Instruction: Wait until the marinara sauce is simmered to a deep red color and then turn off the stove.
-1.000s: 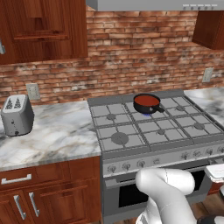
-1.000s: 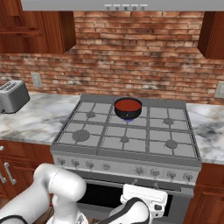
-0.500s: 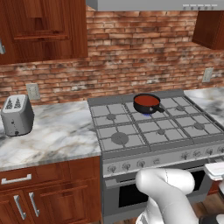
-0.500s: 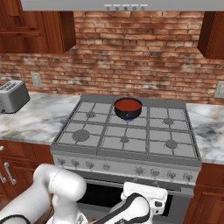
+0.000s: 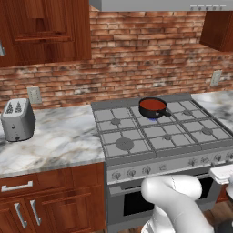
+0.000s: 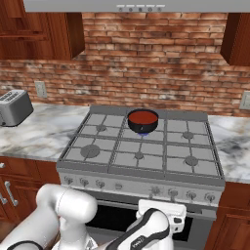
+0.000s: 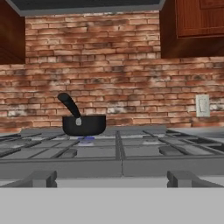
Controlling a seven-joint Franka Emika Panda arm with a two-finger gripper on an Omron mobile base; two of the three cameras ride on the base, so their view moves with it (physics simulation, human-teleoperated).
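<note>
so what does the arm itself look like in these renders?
Glossy white rounded arm with bulbous, smooth link shells and dark joints between segments. In the right base view a dark band on the forearm carries small white lettering, too small to read. The boxy white hand sits at its end. No cables show, and the two grey fingers can be seen apart in the hand view.

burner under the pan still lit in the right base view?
Yes, a small blue flame shows on the stove just below the black pan holding the marinara sauce.
</note>
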